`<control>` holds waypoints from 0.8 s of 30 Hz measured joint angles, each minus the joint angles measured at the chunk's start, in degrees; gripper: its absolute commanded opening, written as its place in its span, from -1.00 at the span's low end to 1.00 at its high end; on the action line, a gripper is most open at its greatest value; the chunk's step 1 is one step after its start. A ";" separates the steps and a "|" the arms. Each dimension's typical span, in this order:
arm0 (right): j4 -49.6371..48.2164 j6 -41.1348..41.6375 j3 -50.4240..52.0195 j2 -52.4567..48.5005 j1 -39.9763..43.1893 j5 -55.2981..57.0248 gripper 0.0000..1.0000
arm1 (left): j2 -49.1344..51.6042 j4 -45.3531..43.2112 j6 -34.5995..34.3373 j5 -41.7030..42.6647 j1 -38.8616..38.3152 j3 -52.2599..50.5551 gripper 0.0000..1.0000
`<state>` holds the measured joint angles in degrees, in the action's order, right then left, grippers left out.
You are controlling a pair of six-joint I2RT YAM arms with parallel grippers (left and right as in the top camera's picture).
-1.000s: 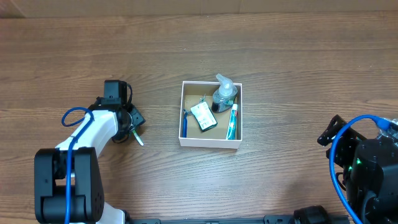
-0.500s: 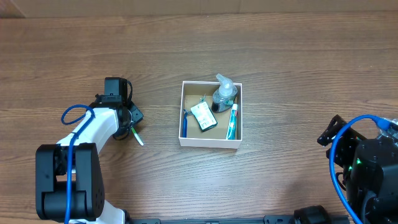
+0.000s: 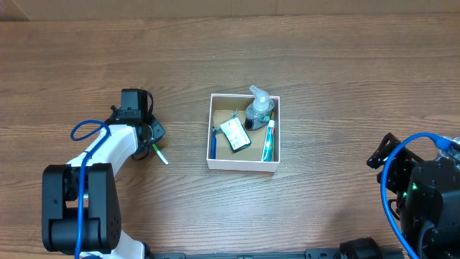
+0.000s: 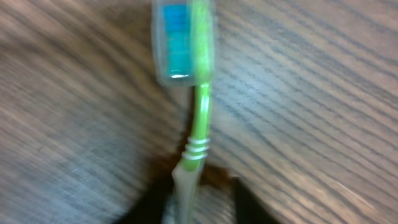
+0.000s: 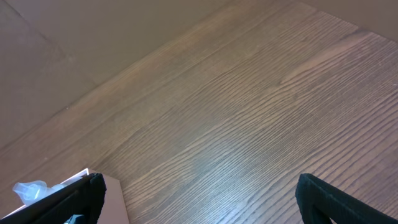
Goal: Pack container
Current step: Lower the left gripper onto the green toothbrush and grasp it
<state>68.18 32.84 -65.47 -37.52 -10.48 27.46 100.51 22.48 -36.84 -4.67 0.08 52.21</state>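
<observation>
Carefully now, the left pincer (image 3: 150, 142), once closed on the green toothbrush (image 4: 200, 118), should lift clear before crossing to the container (image 3: 243, 165).

The table (image 3: 323, 65) is brown wood with fine grain and a soft sheen. The toothbrush (image 4: 199, 118) is glossy green plastic with a clear plastic cap (image 4: 180, 43); the container (image 3: 243, 167) has white walls and matt brown cardboard inside.

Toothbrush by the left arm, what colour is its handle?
The toothbrush handle is lime green, clearest in the left wrist view.
</observation>
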 measured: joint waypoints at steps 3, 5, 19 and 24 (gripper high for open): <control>0.00 -0.02 0.00 0.00 0.00 0.00 0.99 | -0.04 0.76 -0.07 -0.13 -0.04 0.48 0.20; 0.00 -0.02 0.00 0.00 0.00 0.00 1.00 | -0.35 2.89 -0.09 -0.33 0.15 0.74 0.19; -0.02 -0.02 0.00 0.00 0.00 0.00 1.00 | -2.12 6.23 -2.25 2.36 1.14 -0.09 0.15; -0.02 0.00 0.00 0.00 0.00 0.02 1.00 | 0.07 3.52 -2.29 1.77 1.03 1.22 -0.15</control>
<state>68.16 32.84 -65.47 -37.52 -10.48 27.49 100.57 26.00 -39.13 -2.90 1.10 53.43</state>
